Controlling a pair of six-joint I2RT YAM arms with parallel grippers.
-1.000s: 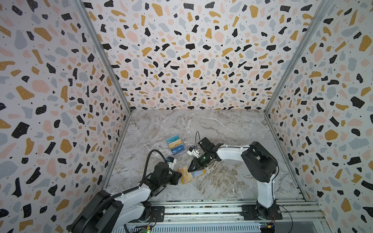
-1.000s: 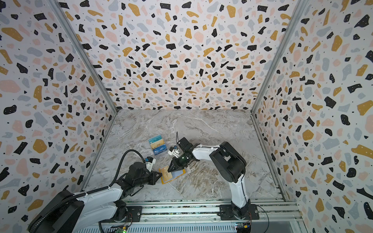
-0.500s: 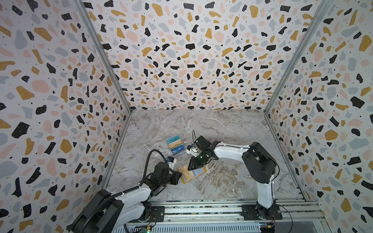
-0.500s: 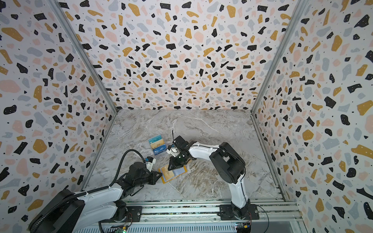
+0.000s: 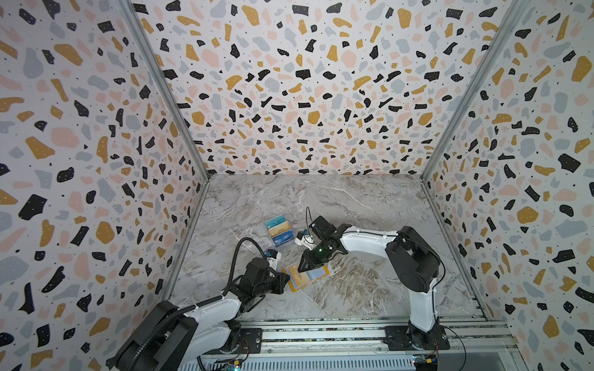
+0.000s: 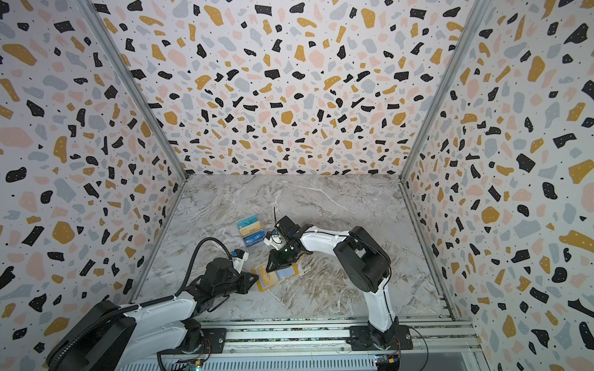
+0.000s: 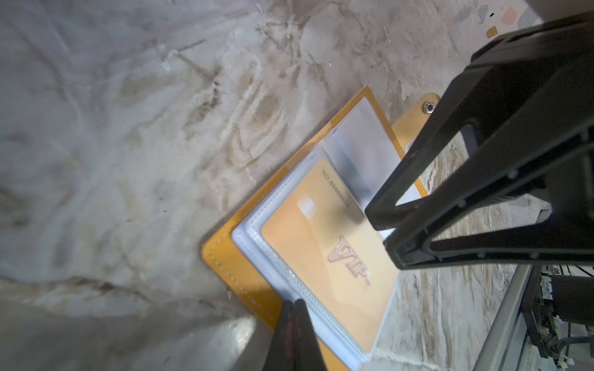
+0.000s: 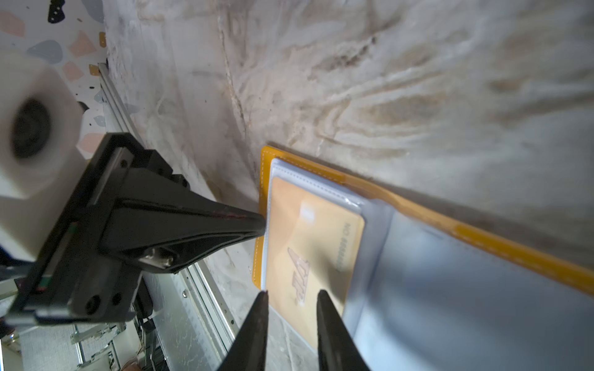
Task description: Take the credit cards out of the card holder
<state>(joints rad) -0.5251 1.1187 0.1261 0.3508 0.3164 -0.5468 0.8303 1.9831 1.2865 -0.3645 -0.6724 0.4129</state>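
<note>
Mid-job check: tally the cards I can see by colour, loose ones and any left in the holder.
Teal card: 1
Beige-gold card: 1
Dark blue card: 1
Gold VIP card, in the holder: 1
Total: 4 cards, 3 loose on the table, 1 in its sleeve.

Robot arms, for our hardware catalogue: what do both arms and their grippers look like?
The left arm and right arm have white link shells and bulky black joints. A black ribbed hose loops over the left arm; a thin black wire and a green light sit at the right wrist. The left gripper and right gripper have black, tapering, triangular-framed fingers.
</note>
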